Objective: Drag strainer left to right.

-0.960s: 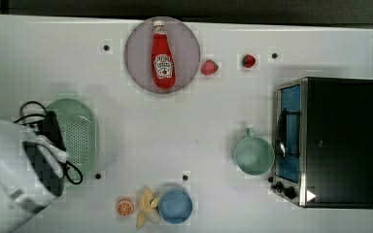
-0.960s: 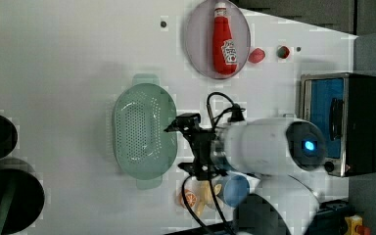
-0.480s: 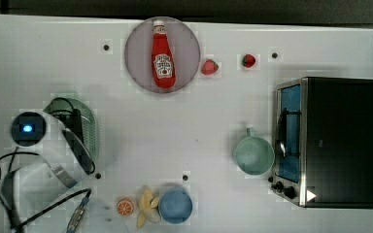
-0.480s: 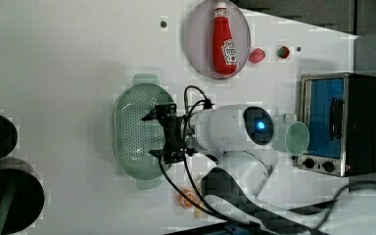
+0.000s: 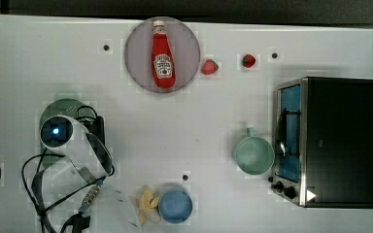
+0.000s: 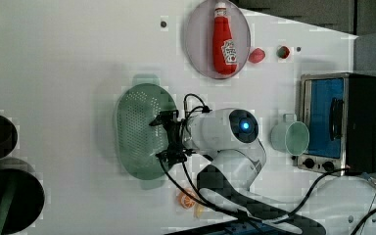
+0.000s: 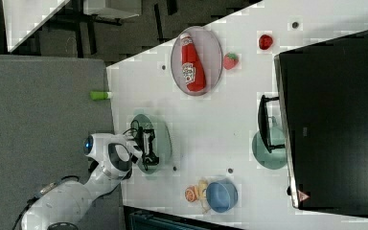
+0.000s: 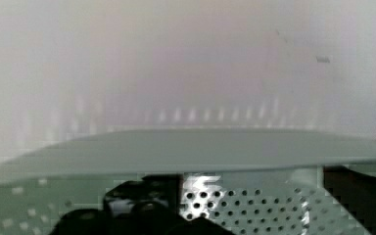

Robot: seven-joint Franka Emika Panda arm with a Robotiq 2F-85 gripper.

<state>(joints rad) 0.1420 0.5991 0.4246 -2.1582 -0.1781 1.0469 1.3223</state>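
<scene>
Mostly hidden in the top view beneath the arm's white wrist: the strainer (image 5: 67, 106). Blurred in the wrist view: its rim. Cut off at the left view's edge: two dark round containers (image 6: 10, 198).

You've got a white table (image 5: 223, 126). On it: strainer (image 6: 137, 129) at the top view's left, plate (image 5: 141, 68) with a ketchup bottle (image 5: 162, 60) at the far edge, two strawberries (image 5: 210, 66) beside the plate, toaster oven (image 5: 330, 141) at the top view's right, green cup (image 5: 255, 155) just beside it, blue bowl (image 5: 175, 206) near the front edge.
</scene>
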